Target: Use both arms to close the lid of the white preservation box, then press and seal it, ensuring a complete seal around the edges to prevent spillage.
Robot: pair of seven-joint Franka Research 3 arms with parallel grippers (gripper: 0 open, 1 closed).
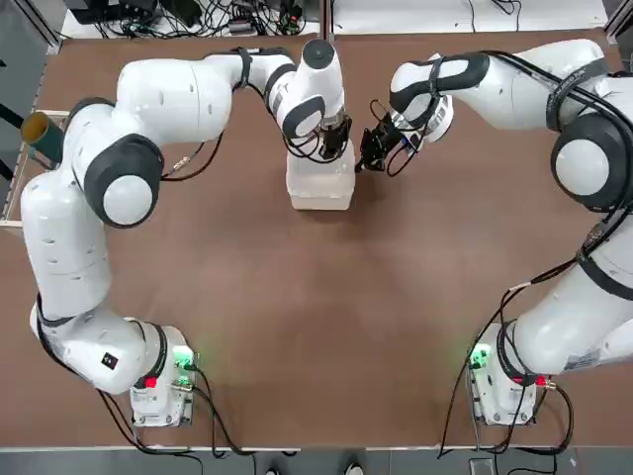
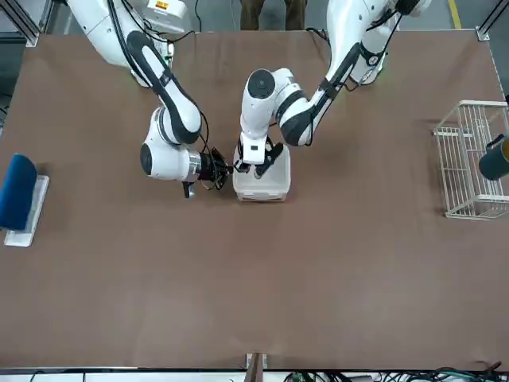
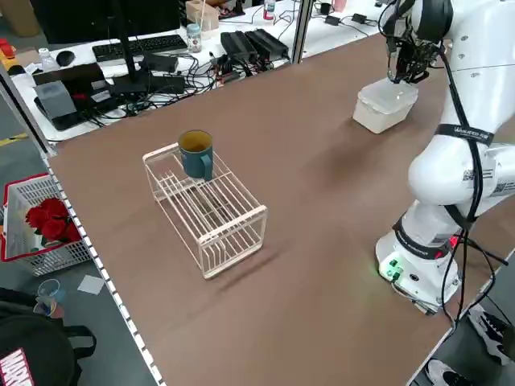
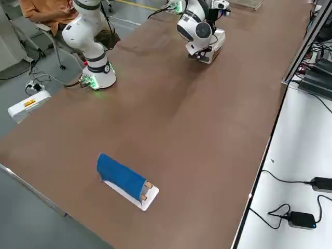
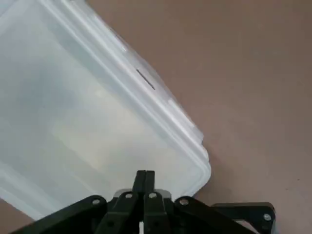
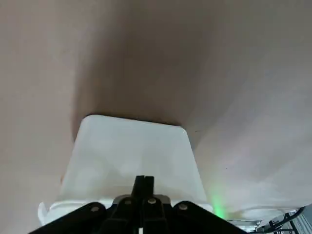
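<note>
The white preservation box (image 1: 318, 193) stands at the far middle of the table with the lid (image 5: 87, 112) lying flat on it. My left gripper (image 1: 333, 146) points down from above, shut, its tips (image 5: 145, 178) resting on the lid close to one edge. My right gripper (image 1: 364, 158) slants down at the box's right side, shut, its tips (image 6: 144, 183) against the box wall (image 6: 131, 151) just under the rim. From across the table, the right gripper (image 2: 224, 169) touches the box (image 2: 262, 185) and the left gripper (image 2: 258, 163) stands on top.
A white wire rack (image 2: 465, 159) with a teal cup (image 2: 495, 159) on it stands at the table's left edge. A blue roll on a white base (image 2: 20, 195) lies far right. Brown table surface stretches between the box and the arm bases.
</note>
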